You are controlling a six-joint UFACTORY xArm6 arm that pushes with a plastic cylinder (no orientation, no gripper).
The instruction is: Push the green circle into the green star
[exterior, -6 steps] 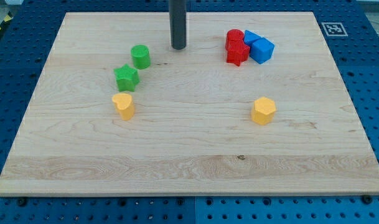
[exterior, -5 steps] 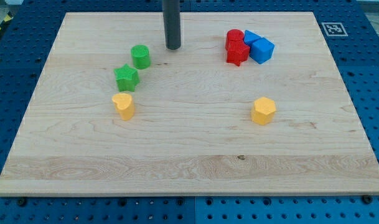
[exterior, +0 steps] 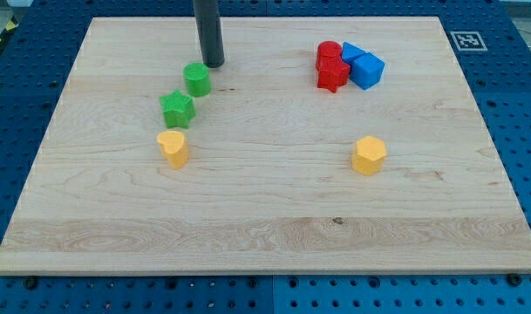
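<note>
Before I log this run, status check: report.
My tip just above-right of green circle, at its edge. Green star close below-left of circle, narrow gap. Nothing between them.

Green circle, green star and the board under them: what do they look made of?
Green circle and green star: probably plastic, matte and uniformly coloured, with faintly ridged sides, perhaps printed. Board: pale wood with visible grain lines and a small dark knot, smooth low-sheen finish. My tip, dark and matte, sits just up-right of the circle; material unclear.
</note>
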